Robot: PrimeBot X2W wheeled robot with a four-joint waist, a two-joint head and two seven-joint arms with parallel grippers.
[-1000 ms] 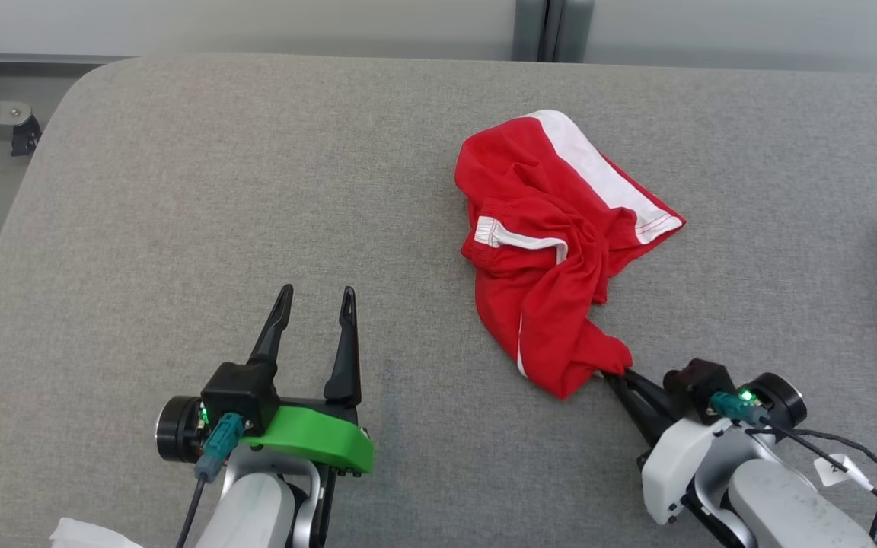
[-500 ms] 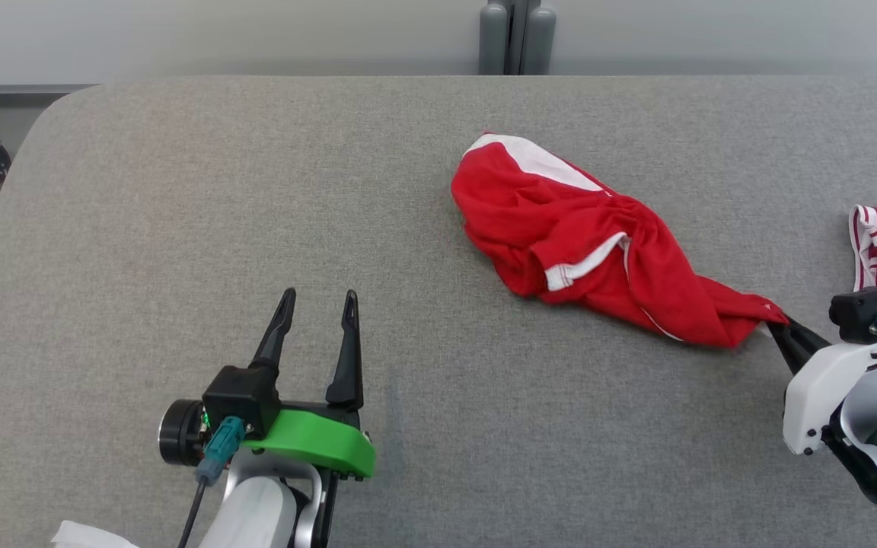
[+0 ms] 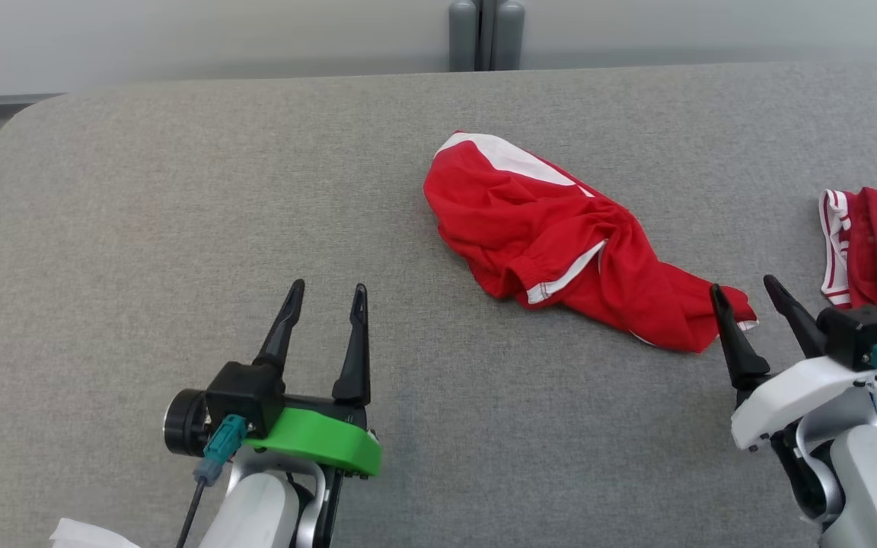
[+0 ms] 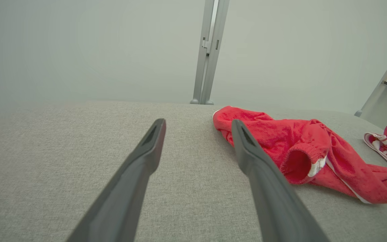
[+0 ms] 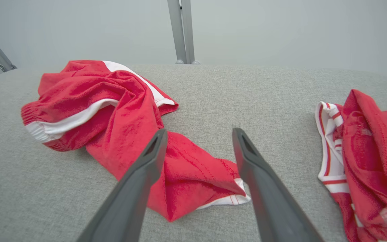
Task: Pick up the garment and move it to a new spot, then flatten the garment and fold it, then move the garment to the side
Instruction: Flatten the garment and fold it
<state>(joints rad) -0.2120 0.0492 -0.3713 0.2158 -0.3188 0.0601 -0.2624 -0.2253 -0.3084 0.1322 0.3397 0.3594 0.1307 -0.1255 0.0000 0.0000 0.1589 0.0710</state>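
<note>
- The garment [image 3: 553, 251], red with white trim, lies crumpled on the grey padded surface [image 3: 180, 190], right of centre in the head view. It runs from a white panel at its upper left end down to a narrow corner at the lower right.
- The right gripper [image 3: 742, 285] is at the right edge of the head view. Its two dark fingers are spread apart and pinch nothing, and the left fingertip stands just beside the garment's narrow corner.
- The right wrist view shows that corner closely. It has a white hem with red stitching and lies on the surface in the gap between the spread fingers, partly behind the left finger. I cannot tell whether the finger touches the cloth.
- The left gripper [image 3: 330, 286] is at the lower left of the head view with its fingers parted and nothing between them. It is well apart from the garment, and a green cover [image 3: 317, 449] sits behind it.
- The left wrist view looks low across the surface. At its right middle the garment shows a gathered elastic opening with a white band, facing the camera. From above, that band reads as a white stripe.
- A second red-and-white garment [image 3: 876, 243] lies at the right edge of the head view, near the right wrist. The right wrist view shows its striped edge at the right of the frame.
- A grey post [image 3: 486, 34] stands at top centre, beyond the far edge of the surface.
</note>
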